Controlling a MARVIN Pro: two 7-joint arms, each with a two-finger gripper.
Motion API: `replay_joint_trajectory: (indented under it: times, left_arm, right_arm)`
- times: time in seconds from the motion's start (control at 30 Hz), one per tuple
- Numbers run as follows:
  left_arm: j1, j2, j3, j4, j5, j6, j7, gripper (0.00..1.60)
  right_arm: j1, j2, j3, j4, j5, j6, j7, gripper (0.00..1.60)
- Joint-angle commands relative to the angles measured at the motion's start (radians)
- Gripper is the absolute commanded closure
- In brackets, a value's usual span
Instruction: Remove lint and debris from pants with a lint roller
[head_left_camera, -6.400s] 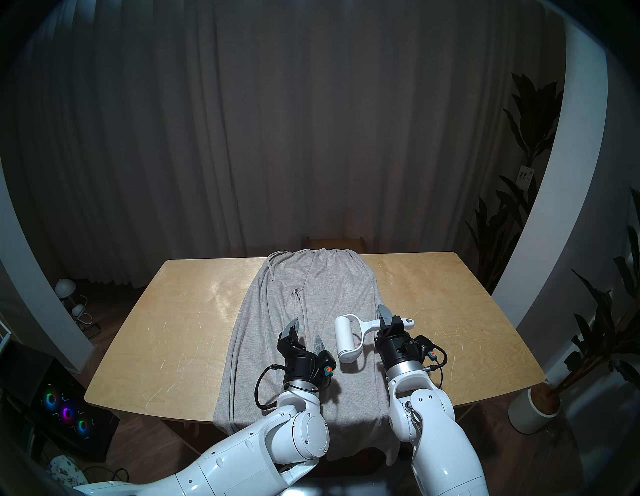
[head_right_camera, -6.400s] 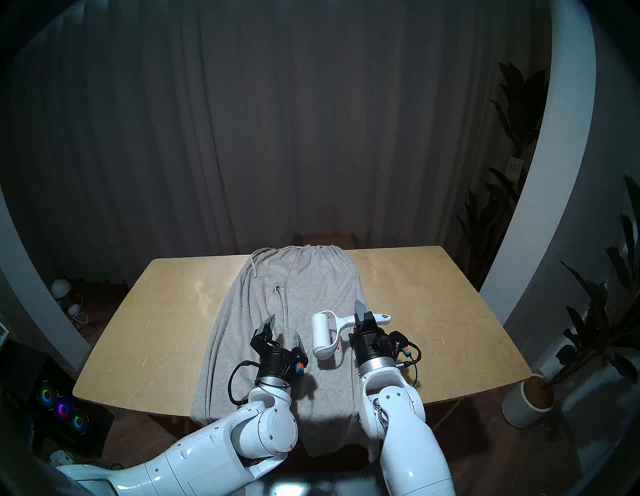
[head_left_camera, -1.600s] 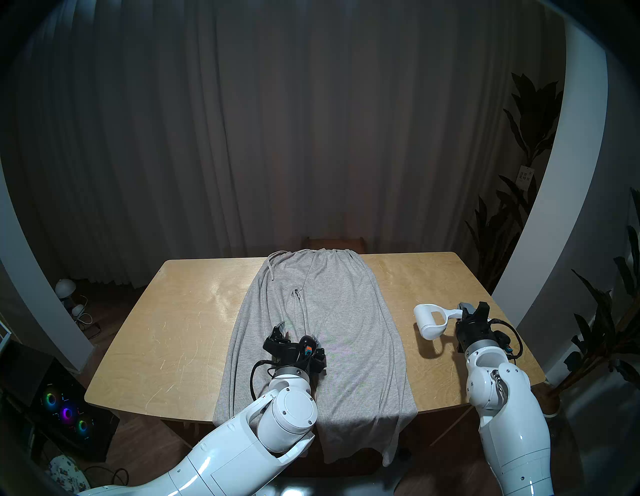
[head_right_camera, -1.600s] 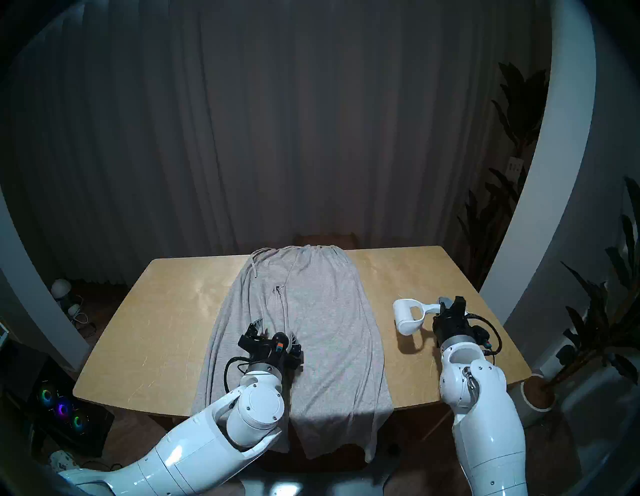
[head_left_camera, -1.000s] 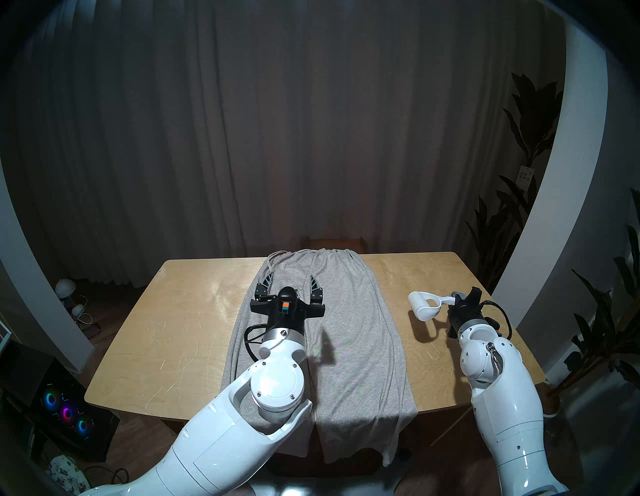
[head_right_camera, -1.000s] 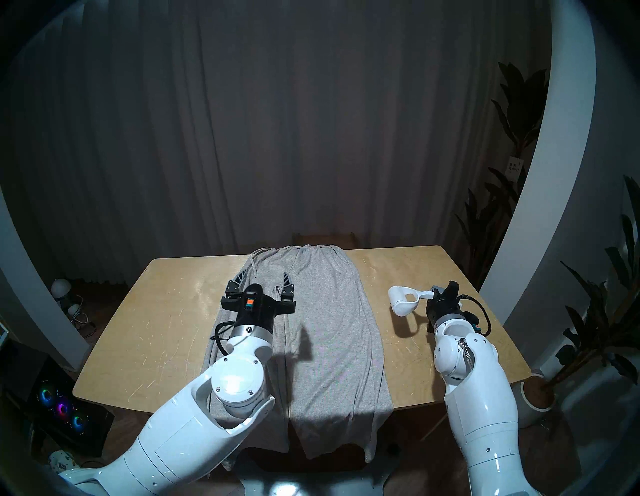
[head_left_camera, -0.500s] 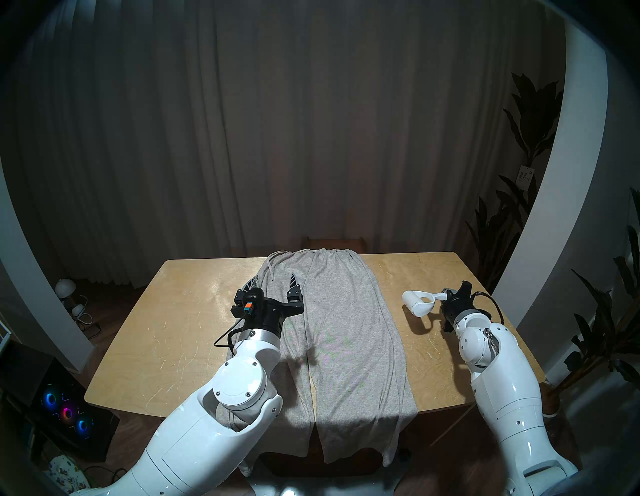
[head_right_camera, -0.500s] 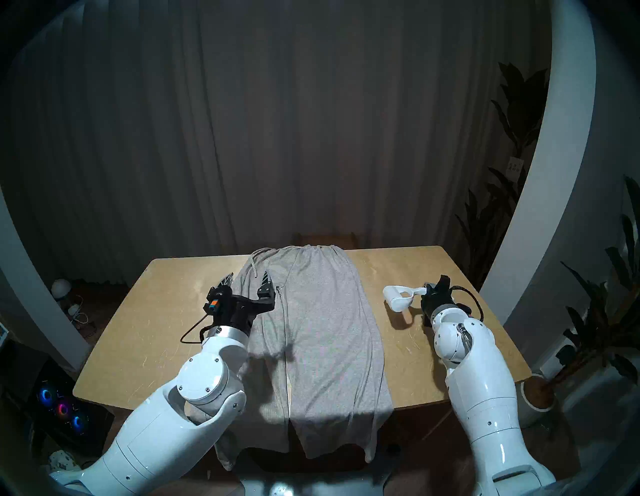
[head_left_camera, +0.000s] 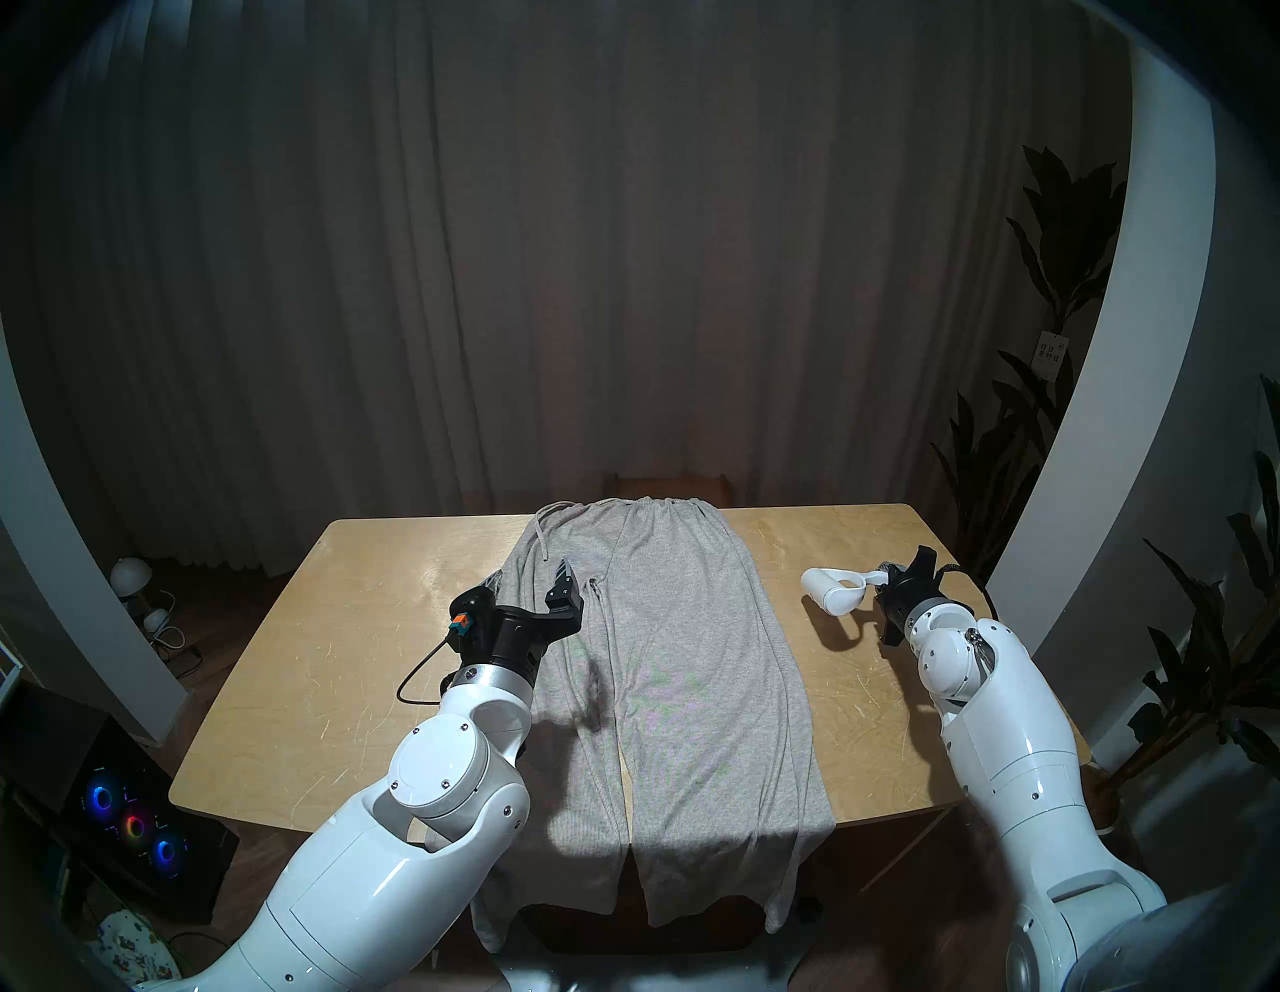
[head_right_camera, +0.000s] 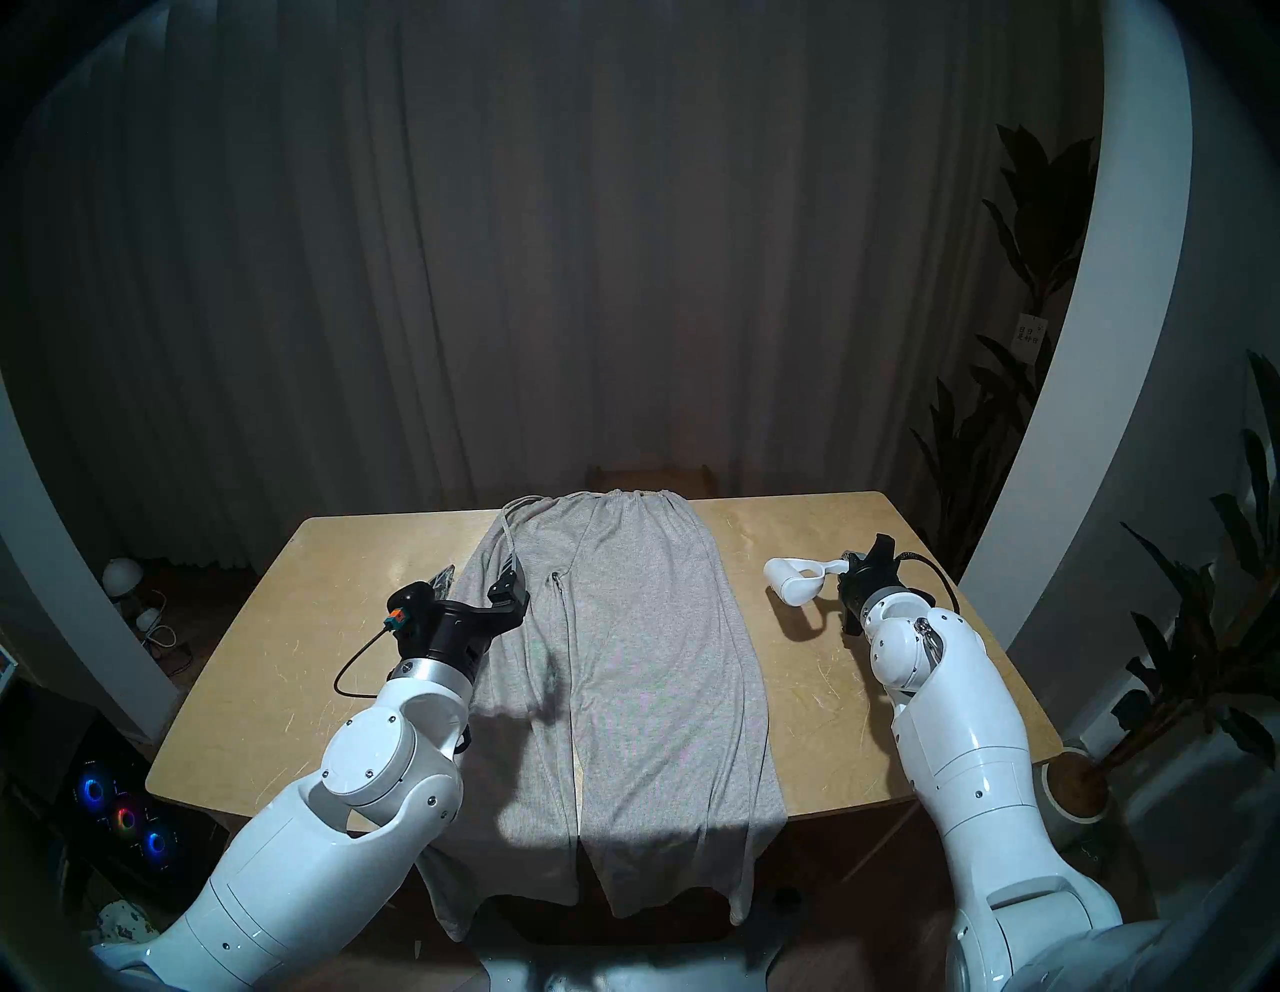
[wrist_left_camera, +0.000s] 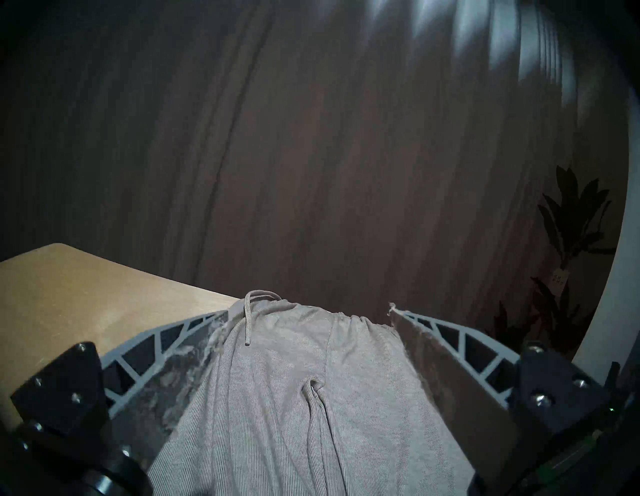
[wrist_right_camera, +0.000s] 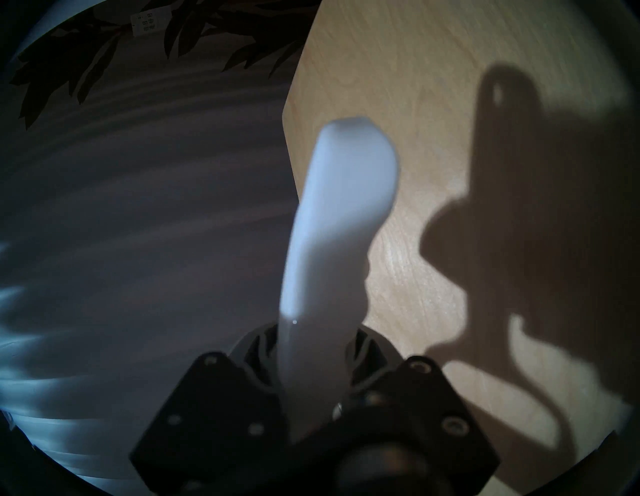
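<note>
The pants (head_left_camera: 682, 665) are lying free of visible scraps, so the rolling is looking finished, while the right gripper (head_left_camera: 889, 583) at 3 o'clock is clamping the lint roller (head_left_camera: 834, 590) above the table (head_left_camera: 332, 665) and the left gripper (head_left_camera: 530, 580) is hovering wide-jawed at 10.

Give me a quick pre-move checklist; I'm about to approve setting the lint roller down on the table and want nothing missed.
1. Right claw gripping the lint roller by its handle: ok, shut on the handle in the right wrist view.
2. Roller off the pants: ok, it is over bare table on the right side.
3. Roller resting on the table: cannot tell; its shadow lies separate beside it, suggesting it is held above.
4. Left claw free: ok, open, holding nothing, over the pants' left edge near the waist.
5. Red-pink scraps gone from the pants: ok, none visible in the head views.
</note>
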Motion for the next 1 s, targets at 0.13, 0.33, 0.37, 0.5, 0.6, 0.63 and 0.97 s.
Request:
replay_joint_trajectory:
  times: [0.13,0.33,0.37,0.5,0.6,0.63,0.97]
  left_arm:
    - [-0.004,0.051,-0.030,-0.034,-0.078,0.010,-0.082,0.00]
    - [0.005,0.082,-0.036,-0.041,-0.108,0.024,-0.111,0.00]
    - [0.007,0.083,-0.036,-0.043,-0.112,0.026,-0.112,0.00]
    - [0.010,0.084,-0.039,-0.055,-0.128,0.036,-0.110,0.00]
    - [0.009,0.082,-0.042,-0.065,-0.139,0.056,-0.094,0.00]
    - [0.008,0.084,-0.041,-0.067,-0.138,0.059,-0.093,0.00]
    - [0.010,0.083,-0.048,-0.078,-0.161,0.076,-0.084,0.00]
  right_arm:
    - [0.151,0.002,-0.042,0.163,-0.002,0.054,0.037,1.60]
    - [0.225,0.022,-0.073,0.286,-0.015,0.101,0.037,1.60]
    - [0.249,0.028,-0.083,0.318,-0.015,0.115,0.022,1.60]
    - [0.261,0.054,-0.104,0.362,-0.026,0.171,0.020,1.60]
    - [0.257,0.067,-0.112,0.372,-0.025,0.209,0.012,1.60]
    - [0.247,0.070,-0.110,0.361,-0.024,0.211,0.015,1.60]
    - [0.126,0.068,-0.073,0.215,-0.040,0.094,0.032,1.60]
